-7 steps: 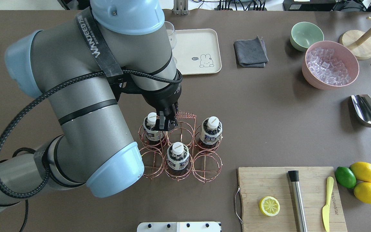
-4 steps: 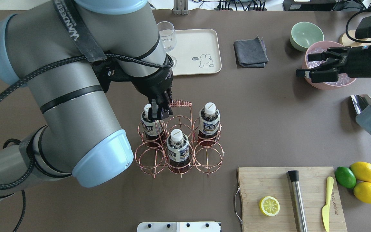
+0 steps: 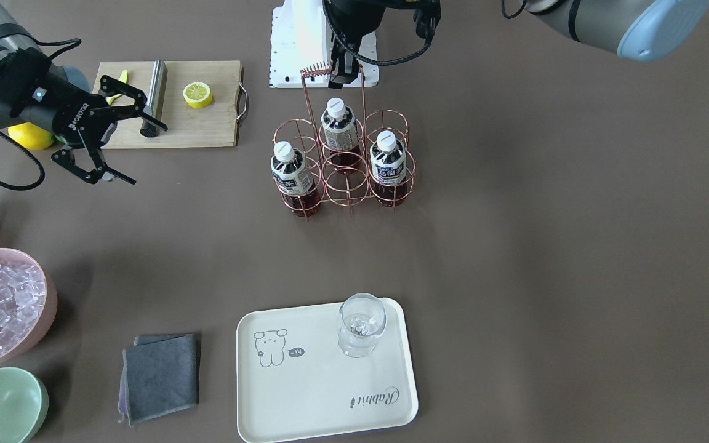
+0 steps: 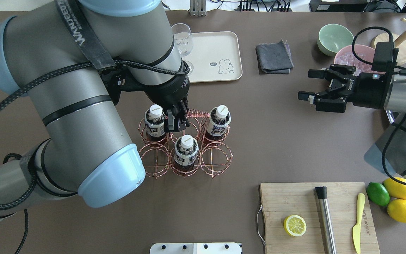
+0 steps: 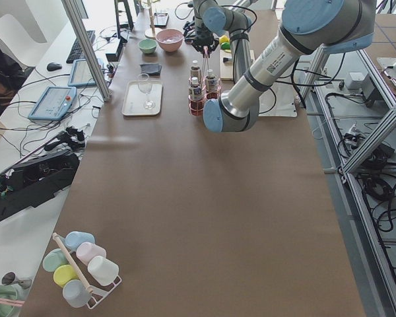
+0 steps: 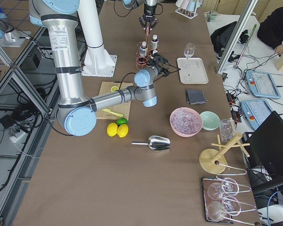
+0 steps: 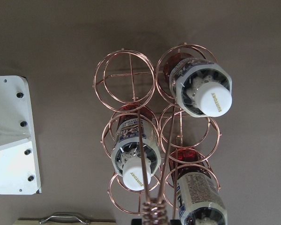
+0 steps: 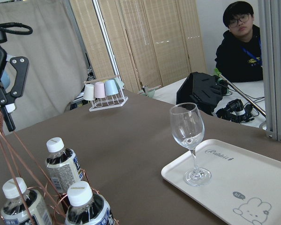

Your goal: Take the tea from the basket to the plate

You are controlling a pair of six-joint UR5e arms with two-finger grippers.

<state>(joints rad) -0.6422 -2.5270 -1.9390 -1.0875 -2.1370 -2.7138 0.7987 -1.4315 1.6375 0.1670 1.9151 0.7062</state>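
Note:
The copper wire basket (image 4: 153, 168) hangs above mid-table with three tea bottles in its rings: one far left (image 4: 154, 120), one far right (image 4: 219, 120), one near middle (image 4: 185, 150). My left gripper (image 4: 176, 122) is shut on the basket's coil-wrapped handle (image 4: 197, 114); in the front view it (image 3: 336, 69) grips the coil (image 3: 314, 69). My right gripper (image 4: 308, 84) is open and empty, right of the basket, above the table. The cream plate (image 4: 220, 46) lies beyond the basket with a clear stemmed glass (image 4: 182, 37) on it.
A grey cloth (image 4: 274, 56), a green bowl (image 4: 335, 37) and a pink bowl of ice (image 4: 344, 56) lie at the far right. A cutting board (image 4: 294, 201) with a lemon half, muddler and knife lies near right, beside lemons and a lime (image 4: 378, 193).
The basket, held by its handle, has shifted left and away from the robot's base with the left gripper. The right arm has come in from the right, gripper open.

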